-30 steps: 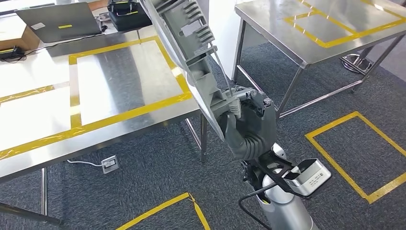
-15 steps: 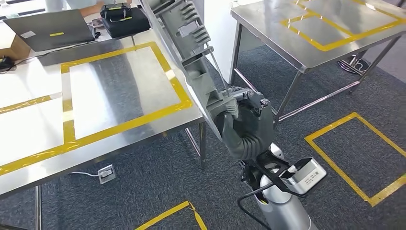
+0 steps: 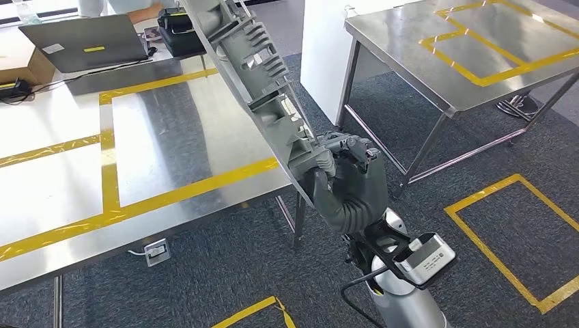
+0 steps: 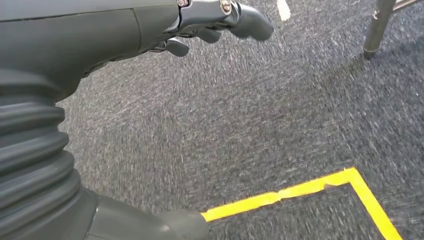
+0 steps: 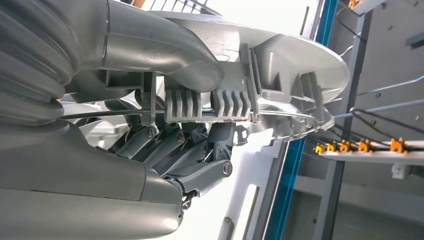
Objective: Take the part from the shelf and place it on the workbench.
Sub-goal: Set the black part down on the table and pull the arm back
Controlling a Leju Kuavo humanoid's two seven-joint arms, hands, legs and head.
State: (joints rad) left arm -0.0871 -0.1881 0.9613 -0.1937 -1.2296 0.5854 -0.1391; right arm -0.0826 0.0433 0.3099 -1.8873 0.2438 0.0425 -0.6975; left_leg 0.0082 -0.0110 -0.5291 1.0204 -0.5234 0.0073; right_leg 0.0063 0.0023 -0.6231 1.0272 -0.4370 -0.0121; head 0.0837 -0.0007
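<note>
The right hand grips the part, a long grey moulded-plastic piece with ribs and fins, by its lower end. The fingers wrap one side of that end and the thumb presses the other. The part is held in the air, tilted, with its lower end just off the front right corner of the bench and its upper end reaching over the right edge toward the far side. No portion of the part rests on the bench surface.

The left hand hangs above the grey carpet floor and holds nothing; its fingers are open, well apart from the thumb.

The bench top is bare stainless steel marked with yellow tape in rectangular outlines. A laptop and a black case stand at the far edge. A second bench, also taped, stands well apart to the right. Yellow tape rectangles mark the floor.
</note>
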